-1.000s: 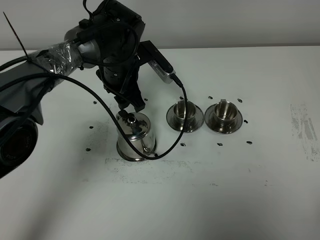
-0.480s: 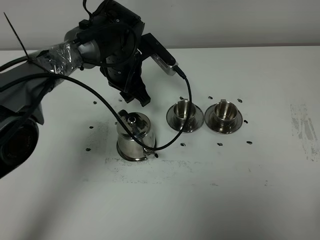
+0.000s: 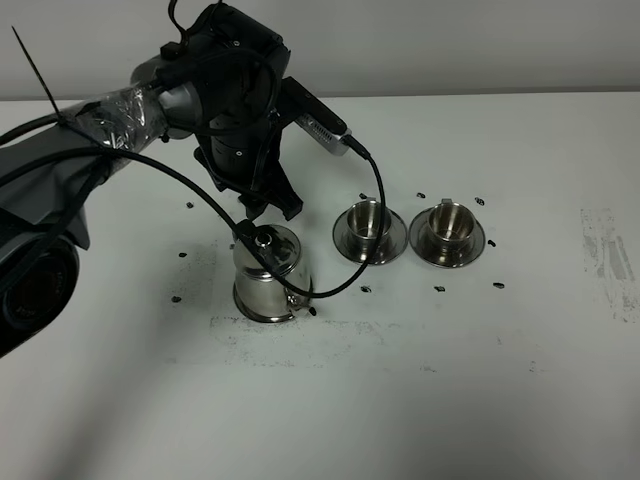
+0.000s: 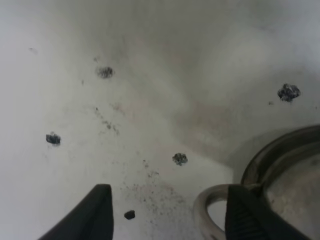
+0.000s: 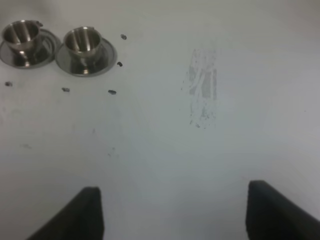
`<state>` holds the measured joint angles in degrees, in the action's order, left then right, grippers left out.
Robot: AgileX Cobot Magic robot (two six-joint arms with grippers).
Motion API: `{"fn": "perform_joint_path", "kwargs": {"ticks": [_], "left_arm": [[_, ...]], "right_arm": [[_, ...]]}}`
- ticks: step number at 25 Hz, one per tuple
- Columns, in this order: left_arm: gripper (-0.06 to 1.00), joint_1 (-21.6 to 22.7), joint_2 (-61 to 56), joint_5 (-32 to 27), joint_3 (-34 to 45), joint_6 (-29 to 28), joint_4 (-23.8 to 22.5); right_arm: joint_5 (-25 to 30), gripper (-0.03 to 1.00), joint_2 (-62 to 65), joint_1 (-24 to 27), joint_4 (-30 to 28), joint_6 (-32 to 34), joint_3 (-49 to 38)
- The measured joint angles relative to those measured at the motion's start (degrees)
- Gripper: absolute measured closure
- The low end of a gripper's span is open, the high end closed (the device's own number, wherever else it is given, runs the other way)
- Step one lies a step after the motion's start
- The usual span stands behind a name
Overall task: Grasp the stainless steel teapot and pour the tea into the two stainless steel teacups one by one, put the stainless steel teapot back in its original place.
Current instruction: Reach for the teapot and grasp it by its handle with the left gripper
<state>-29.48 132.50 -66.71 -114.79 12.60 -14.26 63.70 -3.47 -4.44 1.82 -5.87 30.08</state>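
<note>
Teapot stands ungripped on the table, and no pour can be confirmed

Left gripper hovers at the teapot's 12 o'clock, jaws partly apart and empty. The teacups sit at its 3 o'clock, contents unclear. Right gripper gapes wide, holding nothing.

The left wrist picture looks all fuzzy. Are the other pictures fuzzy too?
Left wrist view: the teapot and dark spots are soft, out of focus. High view: sharper, a broad shadow darkens the table. Right wrist view: fairly clear, teacups glinting.
</note>
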Motion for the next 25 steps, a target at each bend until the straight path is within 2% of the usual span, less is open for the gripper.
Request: {"fn": "perform_joint_path", "kwargs": {"ticks": [9, 13, 19, 22, 25], "left_arm": [[0.47, 0.26, -5.68, -1.51, 0.78, -6.68, 0.06], [0.47, 0.51, -11.47, -0.67, 5.93, -11.11, 0.16], [0.47, 2.74, -23.15, 10.06, 22.43, -14.92, 0.38], [0.47, 3.39, -24.83, 16.15, 26.68, -14.48, 0.45], [0.47, 3.62, -24.08, 22.45, 29.27, -11.53, 2.27]], "right_arm": [[0.00, 0.38, 0.00, 0.00, 0.00, 0.06, 0.00], [0.00, 0.38, 0.00, 0.00, 0.00, 0.06, 0.00], [0.00, 0.38, 0.00, 0.00, 0.00, 0.06, 0.00], [0.00, 0.38, 0.00, 0.00, 0.00, 0.00, 0.00], [0.00, 0.38, 0.00, 0.00, 0.00, 0.00, 0.00]]}}
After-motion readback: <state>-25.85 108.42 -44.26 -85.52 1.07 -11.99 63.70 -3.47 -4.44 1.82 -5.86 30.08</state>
